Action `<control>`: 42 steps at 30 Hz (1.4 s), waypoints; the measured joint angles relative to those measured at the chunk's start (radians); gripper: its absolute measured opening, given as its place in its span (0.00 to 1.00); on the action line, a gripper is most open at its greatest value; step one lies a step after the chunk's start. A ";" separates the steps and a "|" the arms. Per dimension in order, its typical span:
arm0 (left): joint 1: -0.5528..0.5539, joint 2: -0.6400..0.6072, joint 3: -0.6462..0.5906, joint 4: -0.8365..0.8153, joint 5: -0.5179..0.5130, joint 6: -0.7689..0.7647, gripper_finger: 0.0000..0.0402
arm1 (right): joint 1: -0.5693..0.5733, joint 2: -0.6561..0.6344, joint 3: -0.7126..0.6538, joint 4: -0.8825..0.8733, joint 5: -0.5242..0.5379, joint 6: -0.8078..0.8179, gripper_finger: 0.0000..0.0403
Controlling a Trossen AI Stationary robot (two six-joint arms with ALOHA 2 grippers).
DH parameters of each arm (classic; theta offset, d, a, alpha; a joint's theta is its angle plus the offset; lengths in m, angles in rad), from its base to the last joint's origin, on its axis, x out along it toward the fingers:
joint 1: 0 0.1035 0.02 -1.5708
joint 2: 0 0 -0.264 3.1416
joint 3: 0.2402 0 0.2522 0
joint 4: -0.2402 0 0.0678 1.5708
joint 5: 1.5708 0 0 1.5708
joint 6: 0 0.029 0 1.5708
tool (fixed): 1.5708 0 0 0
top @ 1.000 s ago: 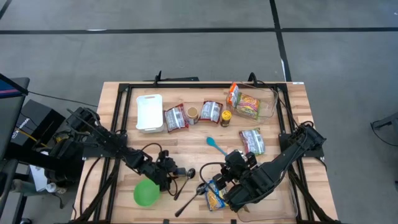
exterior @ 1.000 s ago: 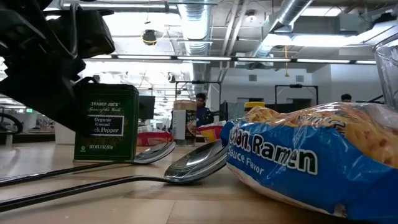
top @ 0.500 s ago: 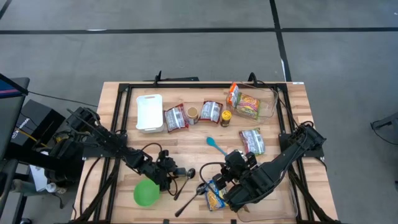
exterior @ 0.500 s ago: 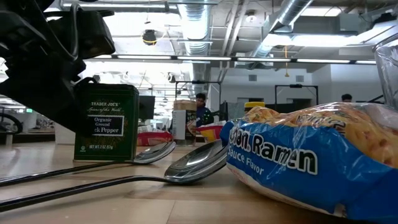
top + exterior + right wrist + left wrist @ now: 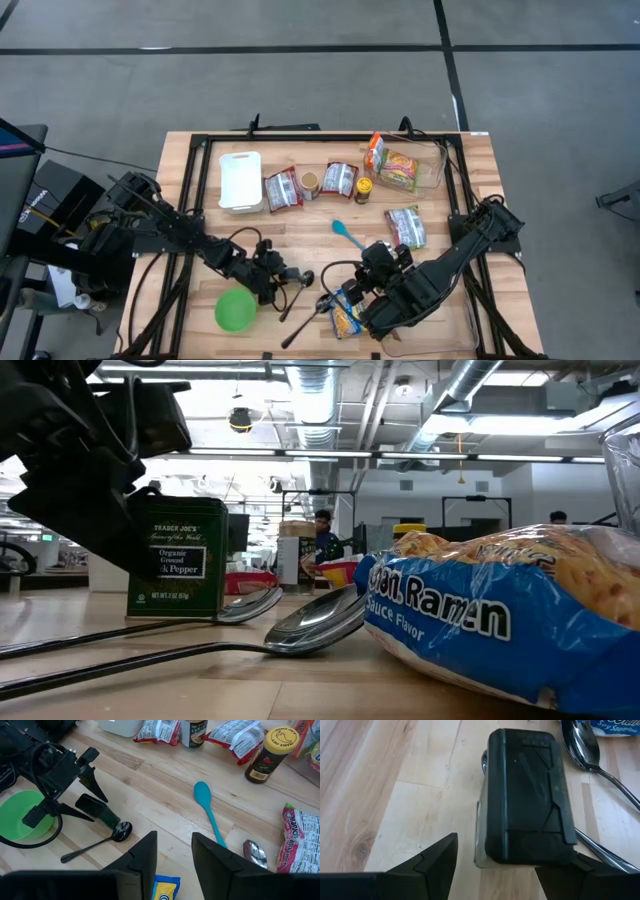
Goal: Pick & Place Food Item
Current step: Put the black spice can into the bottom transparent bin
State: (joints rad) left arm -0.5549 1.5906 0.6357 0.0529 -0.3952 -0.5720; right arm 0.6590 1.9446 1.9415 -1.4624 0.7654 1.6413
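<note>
- Left arm reaches low across the tabletop toward the centre; its claw [image 5: 272,272] points right, fingers [image 5: 437,857] spread wide.
- Right arm stretches leftward, its claw [image 5: 352,287] raised, fingers [image 5: 145,855] parted with nothing between them.

1. Both arms are matte black, built of blocky jointed links.
2. Loose black cables loop along each arm.
3. The left end effector [image 5: 281,276] ends in angular, wedge-shaped black fingers [image 5: 436,859].
4. The right end effector [image 5: 173,851] has flat black fingers.
</note>
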 joint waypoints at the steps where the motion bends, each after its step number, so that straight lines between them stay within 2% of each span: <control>1: 0.000 0.000 0.000 0.000 -0.004 0.000 0.59 | 0.000 0.000 0.000 0.000 0.003 0.000 0.29; 7: 0.000 0.000 0.000 0.002 -0.033 0.007 0.59 | -0.001 0.000 0.000 0.002 0.021 0.000 0.29; 11: 0.000 0.005 0.000 0.022 -0.024 0.057 0.59 | -0.001 0.000 0.000 0.002 0.021 0.000 0.29; 22: -0.002 0.050 0.000 0.066 -0.023 0.062 0.58 | -0.001 0.000 0.000 0.005 0.021 0.000 0.29; 37: -0.001 0.047 0.000 0.068 -0.023 0.032 0.34 | -0.001 0.000 0.000 0.005 0.022 -0.002 0.29; 42: -0.001 0.047 0.000 0.068 -0.023 0.032 0.31 | -0.001 0.000 0.000 0.005 0.022 -0.002 0.29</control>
State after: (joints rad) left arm -0.5556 1.6371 0.6357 0.1207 -0.4183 -0.5400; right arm 0.6582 1.9446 1.9415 -1.4578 0.7869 1.6398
